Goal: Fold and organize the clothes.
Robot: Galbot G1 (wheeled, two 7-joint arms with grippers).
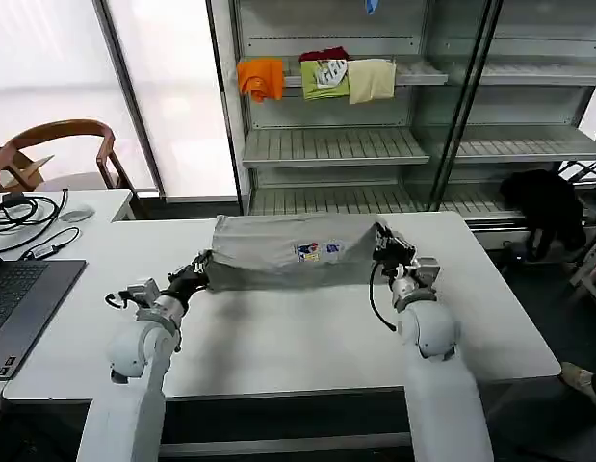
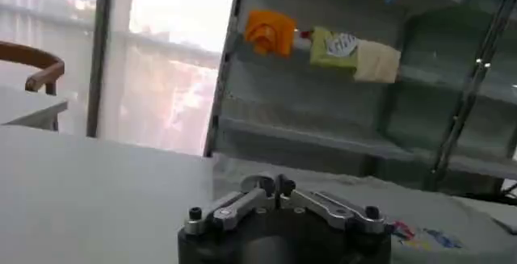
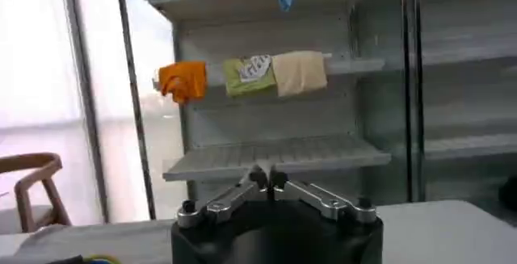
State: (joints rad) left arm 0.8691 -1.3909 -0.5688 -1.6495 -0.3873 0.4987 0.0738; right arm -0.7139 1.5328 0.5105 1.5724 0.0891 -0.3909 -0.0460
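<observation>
Shirt (image 1: 293, 252) lies lengthwise left to right

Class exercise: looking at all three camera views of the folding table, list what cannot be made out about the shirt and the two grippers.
- Grey shirt: its layers and sleeves are hidden under its own fold, head view.
- Chest print: too small to read, head view.
- Left gripper and right gripper: nothing unclear about the hold; each pinches an end of the shirt, head view.

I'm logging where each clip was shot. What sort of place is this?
Probably an office or lab set up as a mock clothing shop: a white table with a laptop beside it, metal shelving holding draped cloths, and a big bright window.
</observation>
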